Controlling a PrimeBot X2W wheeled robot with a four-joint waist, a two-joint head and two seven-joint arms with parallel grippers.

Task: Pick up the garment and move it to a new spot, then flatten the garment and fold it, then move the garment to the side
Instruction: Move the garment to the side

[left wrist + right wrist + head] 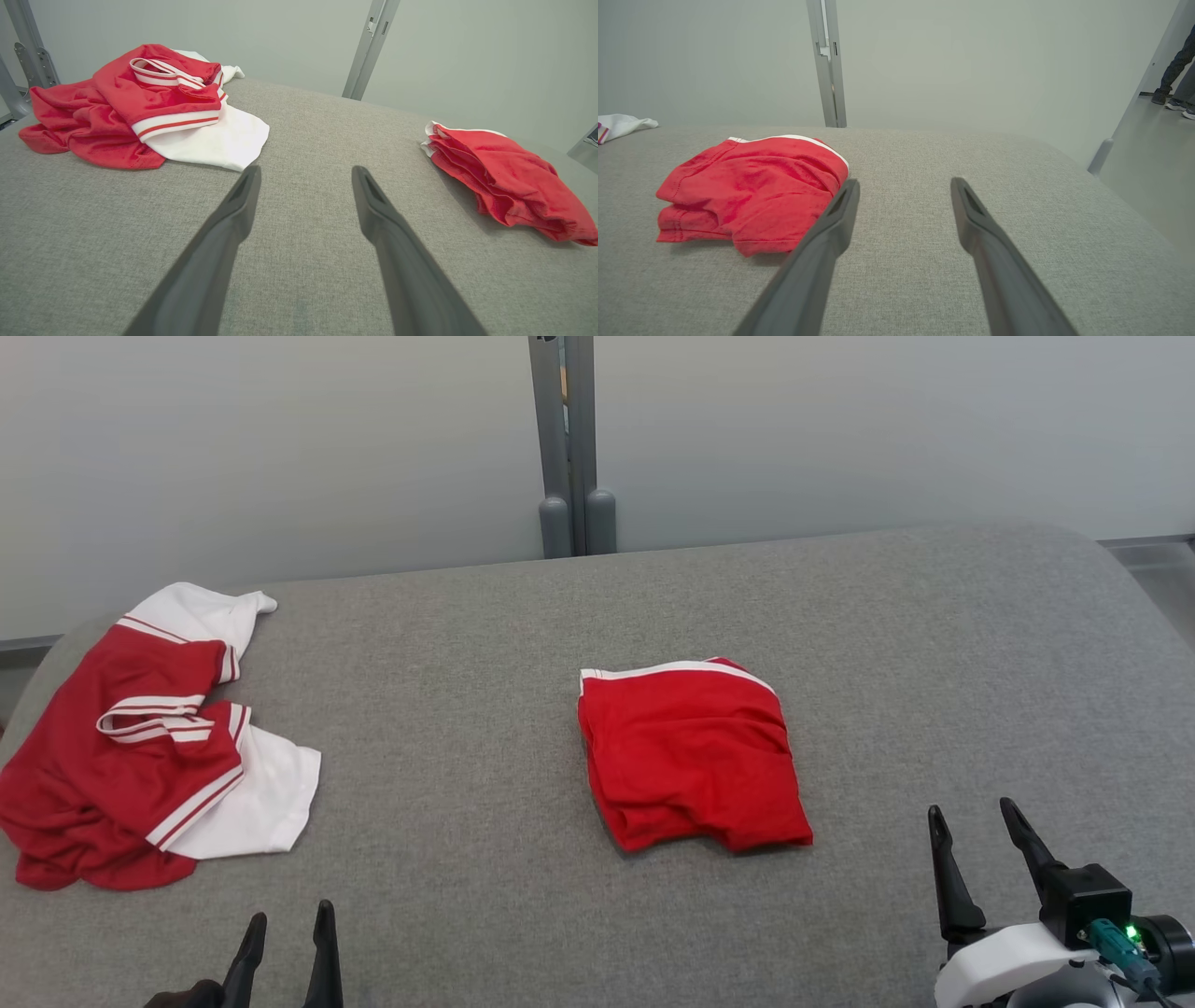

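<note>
A wide grey cloth-covered counter (840,616) stands against a pale wall, with a grey post (569,439) rising behind its far edge. Two garments lie on it, well apart.

Near the middle is a folded garment (691,756), a compact red bundle that is nearly square and a little longer front to back. Its white-trimmed edge faces the wall and its looser, rumpled hem faces the robot. At the far left lies a crumpled garment (131,756), red with white panels and striped bands, heaped and unfolded close to the counter's left edge.

Both arms rest low at the near edge. The left claw (291,913) has its two dark fingers spread apart and holds nothing. The right claw (971,807) is likewise spread wide and empty. Neither touches any cloth.

The folded garment lies ahead of the right claw and to its left, closer to that arm than to the other. From the right wrist, its near right corner sits just beside the claw's left finger. It looks ready for the last step, being moved aside, and the right arm seems better placed to do that. If the crumpled garment comes next instead, it lies ahead and left of the left claw, which is the nearer arm.
</note>
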